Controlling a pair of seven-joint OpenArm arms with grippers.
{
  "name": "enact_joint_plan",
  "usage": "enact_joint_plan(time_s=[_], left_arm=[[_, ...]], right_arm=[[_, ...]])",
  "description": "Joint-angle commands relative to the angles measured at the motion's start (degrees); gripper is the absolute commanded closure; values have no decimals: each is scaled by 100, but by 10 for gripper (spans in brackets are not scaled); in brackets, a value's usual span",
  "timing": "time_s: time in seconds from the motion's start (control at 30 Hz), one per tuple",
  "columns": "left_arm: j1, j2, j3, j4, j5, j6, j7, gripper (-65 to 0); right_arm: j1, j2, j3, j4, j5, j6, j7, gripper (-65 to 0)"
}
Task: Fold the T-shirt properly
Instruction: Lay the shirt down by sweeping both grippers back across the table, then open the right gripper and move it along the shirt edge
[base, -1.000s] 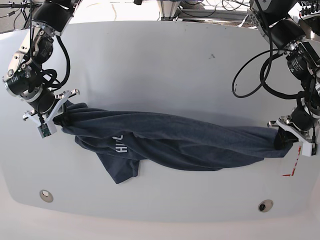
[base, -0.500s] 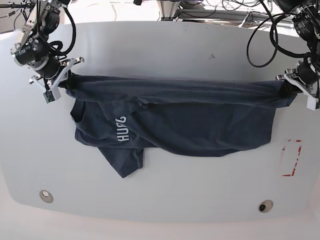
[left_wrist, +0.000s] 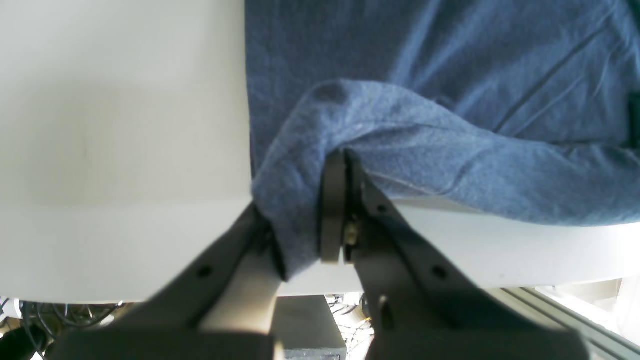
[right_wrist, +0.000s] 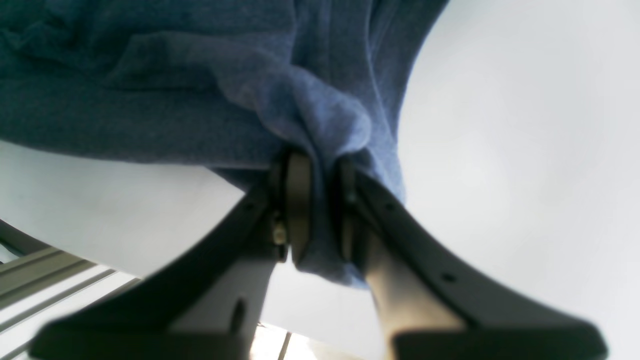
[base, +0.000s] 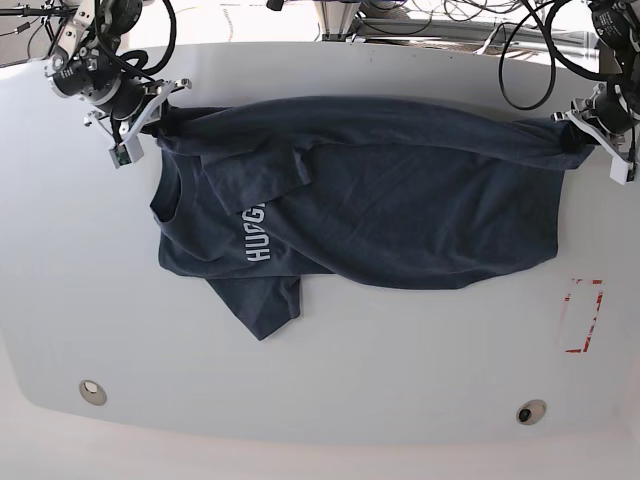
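The T-shirt (base: 370, 195) lies stretched along the bench's (base: 400, 350) far edge, long axis running straight from one pincer to the other. Left pincer (left_wrist: 336, 200) is clamped tight on its corner; right pincer (right_wrist: 317, 200) pinches cloth too (perhaps just loosening). The body spreads nearward from both.

Dark T-shirt (base: 400, 215), spread, partly folded

White table (base: 400, 360), red tape outline (base: 583, 316) — near right edge, two round holes (base: 92, 391)
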Motion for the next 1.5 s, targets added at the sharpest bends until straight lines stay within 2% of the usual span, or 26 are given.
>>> enact_joint_plan(time_s=[0.0,0.17,0.27,0.47,0.6,0.87,1.03,1.17,1.47], left_arm=[[61,-116,-24,91,-73,3,-79,0],[105,-152,46,91,-65,3,-44,-8],[105,-354,222,91,23,3,106,-99],[87,-407,336,91,269,21,361,-364],[61,-424,345,91,366,29,361,-389],[-343,-424,161,99,155,3,370,-383],[-695,-407,-103,99,-337,3,378,-379],[-1056,-415,-138,99,-715,21,378,-379],[-1732,-415,-121,73,-618,29,378,-379]], right_arm=[[-81,-32,24,90,89,-3,104,-157],[-204,-59,24,90,98,-3,104,-311],[-239,-68,33,99,124,-3,104,-398],[-195,-32,165,125,133,-3,104,-561],[7,-41,402,90,133,-3,104,-650],[816,-50,860,72,133,-3,104,-650],[1581,12,868,-218,107,-3,104,-650],[2240,170,868,-903,98,-3,104,-650],[3576,495,860,-3031,-210,-3,235,-650]])
